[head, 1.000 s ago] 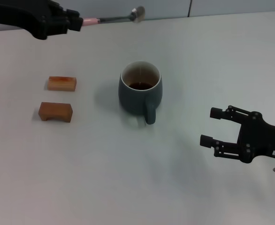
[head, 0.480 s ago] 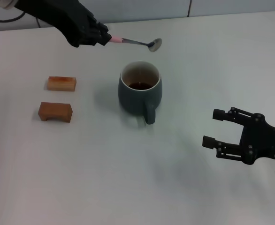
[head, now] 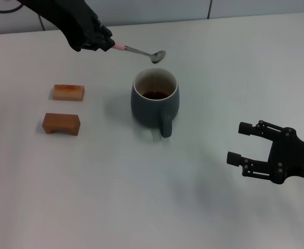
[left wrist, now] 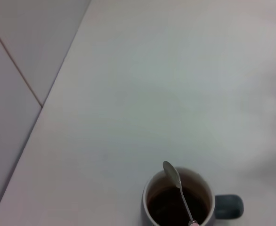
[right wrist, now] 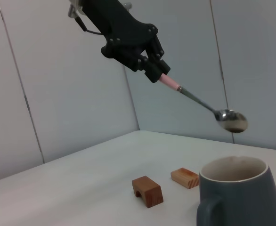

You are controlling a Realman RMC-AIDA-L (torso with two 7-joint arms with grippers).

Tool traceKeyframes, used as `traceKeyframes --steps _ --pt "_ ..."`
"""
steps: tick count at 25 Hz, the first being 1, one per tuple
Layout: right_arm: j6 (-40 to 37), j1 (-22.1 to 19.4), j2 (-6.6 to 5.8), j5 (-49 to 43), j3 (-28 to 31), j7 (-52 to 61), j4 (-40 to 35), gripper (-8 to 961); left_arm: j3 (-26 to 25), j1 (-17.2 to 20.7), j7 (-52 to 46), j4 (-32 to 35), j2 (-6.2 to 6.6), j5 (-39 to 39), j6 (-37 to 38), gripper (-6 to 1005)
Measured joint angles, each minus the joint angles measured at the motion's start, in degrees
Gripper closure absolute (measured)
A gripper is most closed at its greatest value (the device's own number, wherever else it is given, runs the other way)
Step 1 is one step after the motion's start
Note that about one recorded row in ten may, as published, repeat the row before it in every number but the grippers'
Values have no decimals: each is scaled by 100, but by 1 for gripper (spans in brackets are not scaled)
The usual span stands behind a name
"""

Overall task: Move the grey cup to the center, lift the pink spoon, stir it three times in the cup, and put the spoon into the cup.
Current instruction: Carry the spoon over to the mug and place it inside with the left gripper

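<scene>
In the head view the left claw (head: 106, 44) sits in the upper left of the frame, pinching the pale handle end of the pink spoon (head: 139, 51). The spoon slopes down toward the right, its metal bowl hanging in the air just above and behind the far rim of the grey cup (head: 155, 101), not touching it. The cup stands upright near the middle of the white surface (head: 141, 192), dark liquid low inside, its loop handle turned toward the lower edge of the frame.

The left wrist view looks straight down on the cup (left wrist: 179, 200) at the bottom of its frame, with the spoon (left wrist: 178, 189) crossing over the opening.

The right claw (head: 245, 142) rests low in the lower right of the head view, well apart from the cup, its two fingers spread and holding nothing.

Two brown wooden blocks (head: 61, 123) lie left of the cup, one behind the other, both clear of it
</scene>
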Motion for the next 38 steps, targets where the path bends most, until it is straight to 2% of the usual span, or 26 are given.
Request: traceKeyframes --steps 5,14,15,17,38 --pt "-12 5 -4 -5 -25 0 -3 127 387 -75 -65 42 -16 255 36 869" --pt "-33 3 -4 -8 -12 1 -38 127 520 -188 -89 21 -43 412 28 869" --pt "-39 2 -4 -8 -7 1 -42 127 723 -200 -108 11 -48 447 22 869" --pt "-47 1 -4 -8 -3 1 -47 127 811 -211 -116 -1 -48 486 11 868" --pt "-3 7 -4 -22 -54 1 -55 126 1247 -693 -109 -926 -74 830 -456 867"
